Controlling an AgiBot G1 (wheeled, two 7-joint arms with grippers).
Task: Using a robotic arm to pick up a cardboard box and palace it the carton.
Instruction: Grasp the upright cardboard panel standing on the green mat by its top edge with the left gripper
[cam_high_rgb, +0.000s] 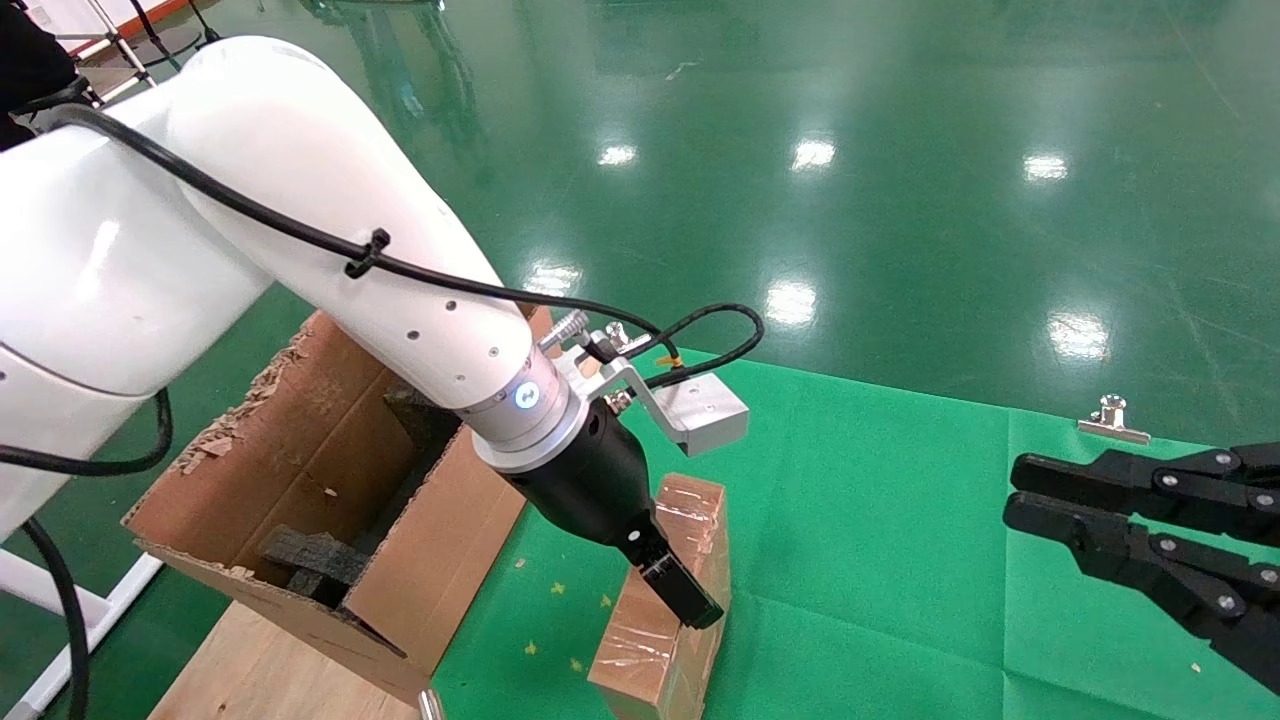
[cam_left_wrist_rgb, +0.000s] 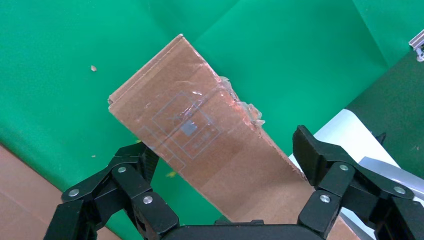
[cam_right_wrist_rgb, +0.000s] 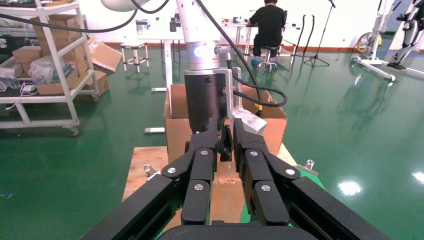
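The robotic arm (cam_high_rgb: 300, 250) is the left arm, and it reaches down to the cardboard box (cam_high_rgb: 665, 600). The cardboard box lies on the green cloth (cam_high_rgb: 880, 520), just beside the carton (cam_high_rgb: 330, 480) but outside it. It is brown and long, with shiny tape on it.

The left gripper (cam_left_wrist_rgb: 225, 165) is open wide, with one finger on each side of the cardboard box (the wrist view shows this best). One finger (cam_left_wrist_rgb: 132, 167) is close against the side of the cardboard box. The other finger (cam_left_wrist_rgb: 320, 160) has a small gap before the box. It is not squeezing the box yet.

The carton has ragged flaps and black foam (cam_high_rgb: 315, 560) inside. It sits on a wooden board (cam_high_rgb: 250, 670) next to the green cloth.

The right gripper (cam_high_rgb: 1040, 500) hangs over the green cloth, well apart from the cardboard box. Its fingers are close together with only a thin gap, and it holds nothing. A silver clip (cam_high_rgb: 1112, 420) sits on the edge of the cloth near it.
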